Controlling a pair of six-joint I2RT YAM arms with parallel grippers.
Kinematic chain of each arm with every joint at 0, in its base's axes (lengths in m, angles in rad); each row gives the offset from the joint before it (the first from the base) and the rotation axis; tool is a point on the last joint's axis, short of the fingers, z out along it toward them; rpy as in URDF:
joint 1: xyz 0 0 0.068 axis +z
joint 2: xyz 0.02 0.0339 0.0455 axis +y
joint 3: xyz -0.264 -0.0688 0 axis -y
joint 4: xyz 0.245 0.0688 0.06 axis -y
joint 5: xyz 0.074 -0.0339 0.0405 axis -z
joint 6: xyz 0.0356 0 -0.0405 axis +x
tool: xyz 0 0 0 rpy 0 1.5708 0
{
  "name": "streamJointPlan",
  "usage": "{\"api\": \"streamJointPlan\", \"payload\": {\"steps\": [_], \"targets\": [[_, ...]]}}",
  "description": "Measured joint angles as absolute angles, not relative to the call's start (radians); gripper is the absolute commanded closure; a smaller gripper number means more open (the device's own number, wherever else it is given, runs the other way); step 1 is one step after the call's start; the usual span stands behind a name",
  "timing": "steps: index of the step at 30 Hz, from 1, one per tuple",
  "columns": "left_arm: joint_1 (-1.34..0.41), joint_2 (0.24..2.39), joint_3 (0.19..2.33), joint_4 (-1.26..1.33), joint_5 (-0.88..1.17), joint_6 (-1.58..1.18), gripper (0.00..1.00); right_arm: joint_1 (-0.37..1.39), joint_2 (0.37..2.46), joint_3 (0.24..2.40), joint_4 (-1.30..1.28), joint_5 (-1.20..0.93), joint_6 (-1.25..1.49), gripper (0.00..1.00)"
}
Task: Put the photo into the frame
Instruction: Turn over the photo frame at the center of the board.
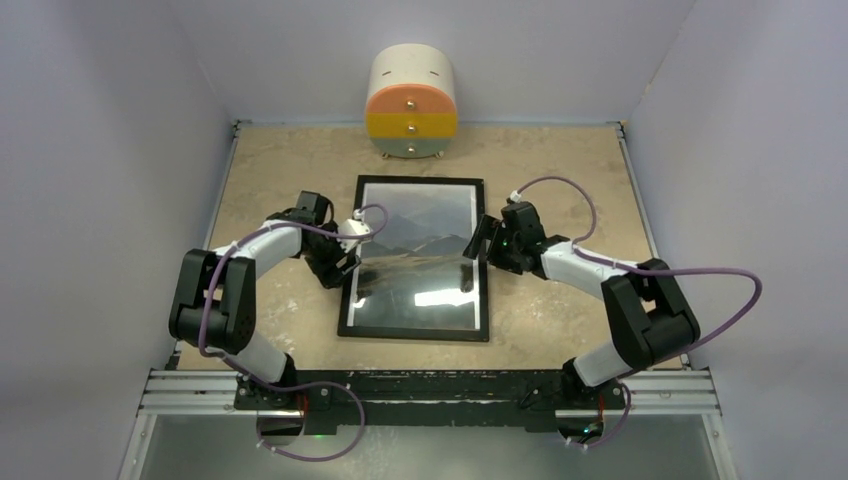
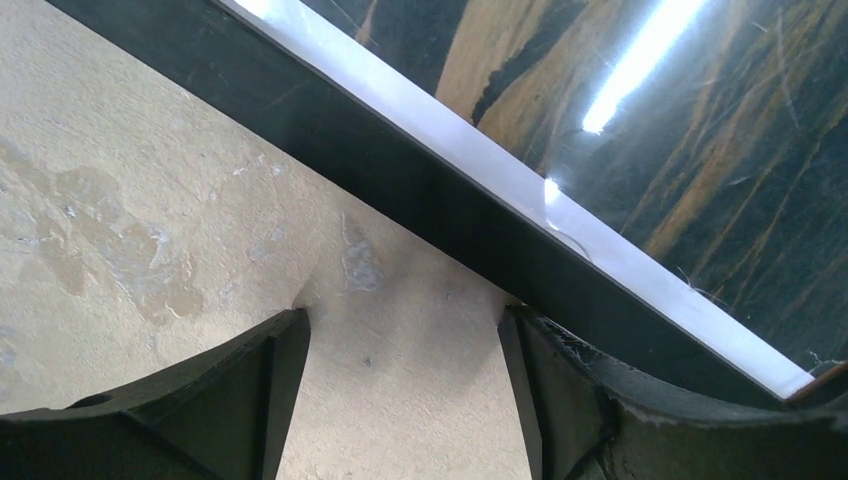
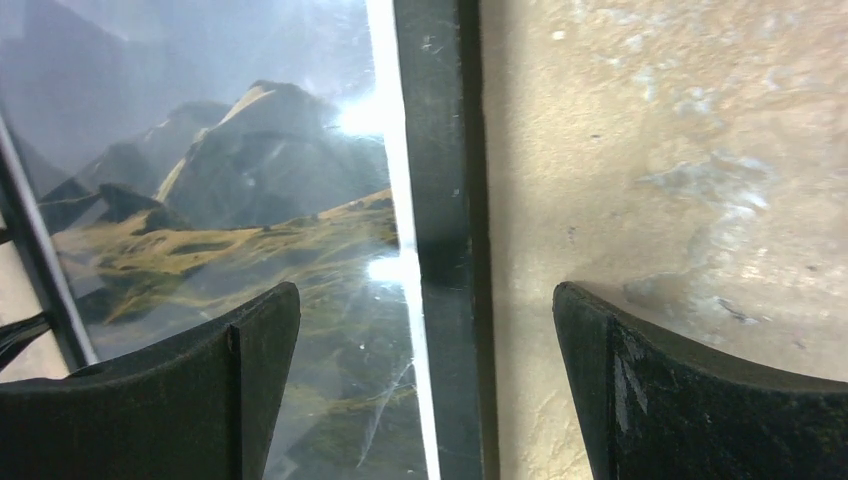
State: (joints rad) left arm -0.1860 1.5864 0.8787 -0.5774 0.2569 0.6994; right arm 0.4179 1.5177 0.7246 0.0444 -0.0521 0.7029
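From above, the frame [image 1: 414, 331] lies flat on the bench [image 1: 570, 180], the photo [image 1: 420, 250] showing within its black border. Left wrist: the left tool [image 2: 400, 395] is spread, empty, at the frame's edge. Right wrist: the right tool [image 3: 428, 385] is spread astride the opposite edge; the frame looks stiff but fragile, the photo slippery, so hold the rim.

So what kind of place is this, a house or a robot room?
Probably a robot test booth, not a home: plain white walls box in one table, and the left arm and right arm are bolted to a metal rail.
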Motion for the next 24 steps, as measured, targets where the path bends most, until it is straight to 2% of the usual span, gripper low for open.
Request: {"api": "streamJointPlan", "payload": {"steps": [4,8,11,14,17,20,24], "targets": [[-0.191,1.580,0.879,-0.602,0.250,0.704,0.16,0.418,1.513,0.754,-0.038,0.019,0.686,0.01],[-0.166,1.575,0.903,-0.660,0.252,0.686,0.14,0.415,1.452,0.757,-0.142,0.115,0.665,0.01],[-0.083,1.567,0.962,-0.643,0.270,0.620,0.13,0.413,1.341,0.757,-0.163,0.208,0.653,0.01],[0.076,1.487,0.966,-0.492,0.359,0.521,0.11,0.412,1.219,0.740,-0.100,0.387,0.642,0.01],[0.184,1.334,0.841,-0.245,0.419,0.426,0.10,0.411,1.162,0.646,0.056,0.544,0.595,0.01],[0.188,1.220,0.676,-0.022,0.479,0.346,0.09,0.406,1.176,0.531,0.161,0.675,0.529,0.01],[0.174,1.263,0.523,0.210,0.521,0.262,0.08,0.395,1.209,0.451,0.306,0.778,0.422,0.01]]}}
